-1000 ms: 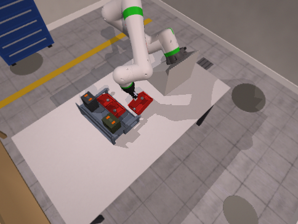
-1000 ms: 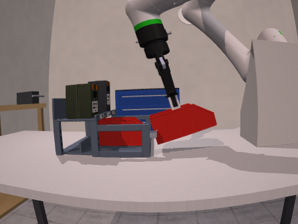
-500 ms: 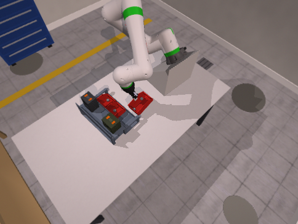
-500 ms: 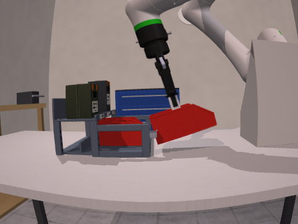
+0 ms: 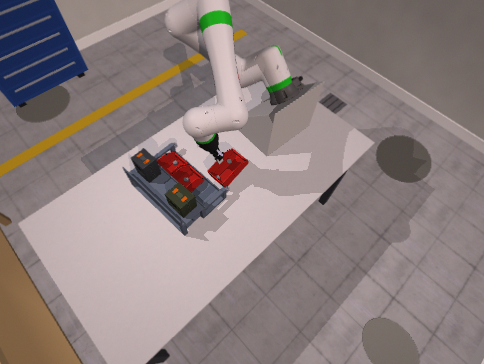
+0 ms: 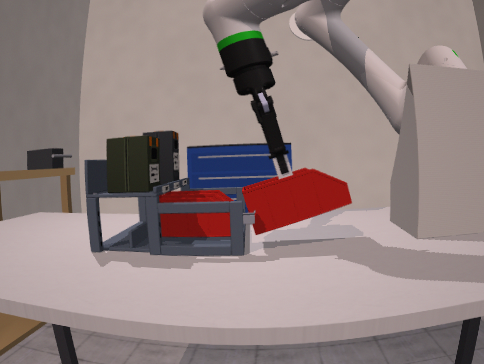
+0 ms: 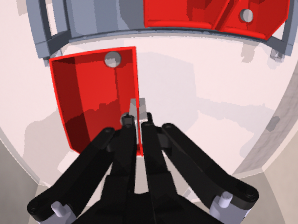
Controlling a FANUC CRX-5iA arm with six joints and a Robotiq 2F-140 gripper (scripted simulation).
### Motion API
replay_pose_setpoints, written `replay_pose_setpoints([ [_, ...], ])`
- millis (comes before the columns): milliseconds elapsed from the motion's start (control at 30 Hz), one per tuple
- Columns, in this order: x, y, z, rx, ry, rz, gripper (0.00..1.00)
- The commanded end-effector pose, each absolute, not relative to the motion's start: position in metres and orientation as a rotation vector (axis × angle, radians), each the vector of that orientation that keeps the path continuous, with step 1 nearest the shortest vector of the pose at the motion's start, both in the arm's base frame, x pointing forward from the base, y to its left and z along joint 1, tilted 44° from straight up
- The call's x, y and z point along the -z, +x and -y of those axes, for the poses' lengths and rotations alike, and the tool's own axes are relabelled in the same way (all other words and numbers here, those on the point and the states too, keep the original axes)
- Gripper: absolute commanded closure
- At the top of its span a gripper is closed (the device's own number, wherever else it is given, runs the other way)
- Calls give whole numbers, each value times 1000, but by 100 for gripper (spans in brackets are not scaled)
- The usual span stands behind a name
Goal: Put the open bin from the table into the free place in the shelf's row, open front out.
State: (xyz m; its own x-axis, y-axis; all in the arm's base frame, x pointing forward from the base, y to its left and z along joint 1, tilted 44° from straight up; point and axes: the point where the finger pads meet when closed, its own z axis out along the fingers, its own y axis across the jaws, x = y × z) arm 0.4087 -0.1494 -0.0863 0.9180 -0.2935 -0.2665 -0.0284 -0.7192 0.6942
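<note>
1. On the left of the top view, the grey shelf (image 5: 185, 229) (image 6: 155, 230) (image 7: 105, 17) stands on the worktop (image 5: 90, 275) (image 6: 250, 295) (image 7: 170, 75). Its two red bins (image 5: 192, 176) (image 6: 197, 222) (image 7: 180, 12) are in the row, and the one we see from the side looks level.
2. Next to them, toward the bottom right of the shelf in the top view, is the free place. We still need to fill it.
3. Near the middle, the pincer (image 5: 220, 158) (image 6: 283, 172) (image 7: 138, 107) is clamped on the side wall of the loose bin (image 5: 231, 172) (image 6: 300, 202) (image 7: 92, 95). So picking up looks done.
4. That bin hangs tipped just right of the shelf in the side view, back end low and open front up to the right. We can see two small parts inside.
5. We think we must now bring it over the lip, slide its back under the board, make it level and let go.
6. The green box (image 5: 181, 200) (image 6: 129, 164) and its board hide the back of the free place from above. In the side view, one bin hides the other. We cannot tell if the held bin touches the shelf. The black fingers partly cover one part.
</note>
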Motion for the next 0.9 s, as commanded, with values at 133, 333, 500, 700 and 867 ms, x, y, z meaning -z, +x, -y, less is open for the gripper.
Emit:
replay_pose_setpoints([
  [133,86,410,149,468,2339,228,100],
  [333,87,412,150,468,2339,228,100],
  [500,87,414,150,468,2339,228,100],
  [700,87,418,150,468,2339,228,100],
  [867,87,422,151,468,2339,228,100],
])
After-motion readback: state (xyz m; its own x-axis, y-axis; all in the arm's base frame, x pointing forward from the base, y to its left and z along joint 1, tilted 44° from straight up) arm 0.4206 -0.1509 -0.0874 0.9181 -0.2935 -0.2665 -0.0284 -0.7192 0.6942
